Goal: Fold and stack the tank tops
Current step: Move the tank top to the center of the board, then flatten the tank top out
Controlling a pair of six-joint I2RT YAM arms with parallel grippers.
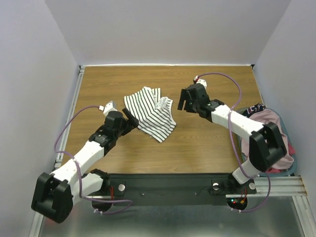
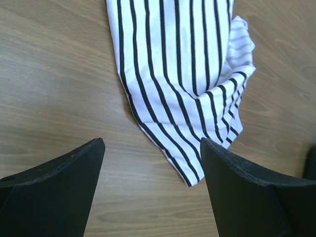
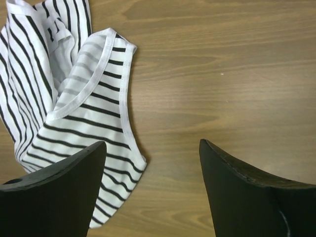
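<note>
Striped tank top [image 1: 149, 114]: location and state? (K)

Middle of the table [image 1: 207, 148], loosely bunched, not a clean fold. A strap-and-neckline part lies doubled over the body, and a hem corner points toward the near edge. Nothing grips it. (R)

Fingers? (K)

Left gripper [image 1: 131, 118]: jaws wide and empty, hanging just beside the cloth's left edge. Its own camera shows the hem corner in view between the fingers, meeting the right one in the picture. Right gripper [image 1: 183, 101]: jaws also wide and empty, just beside the right edge by the bound neckline. (R)

Why one on each side? (K)

My reading: the pair brackets the garment so each can pinch an opposite edge, then spread or double it. Wide jaws suit coming down over thin fabric lying flat on wood. (R)

Second top? (K)

Pink tank top [image 1: 270, 121] sits in the bin [image 1: 296, 168] at the right, well apart from the work area. It is heaped with a dark garment [image 1: 256, 107] and a red garment [image 1: 292, 148]. Judged: it waits there until the striped one is folded, so the stack has a base. Task looks early; no stack yet. (R)

Risk? (K)

Soft knit. A pinch may catch two layers, or only the band, and drag the fold askew (R)
</note>
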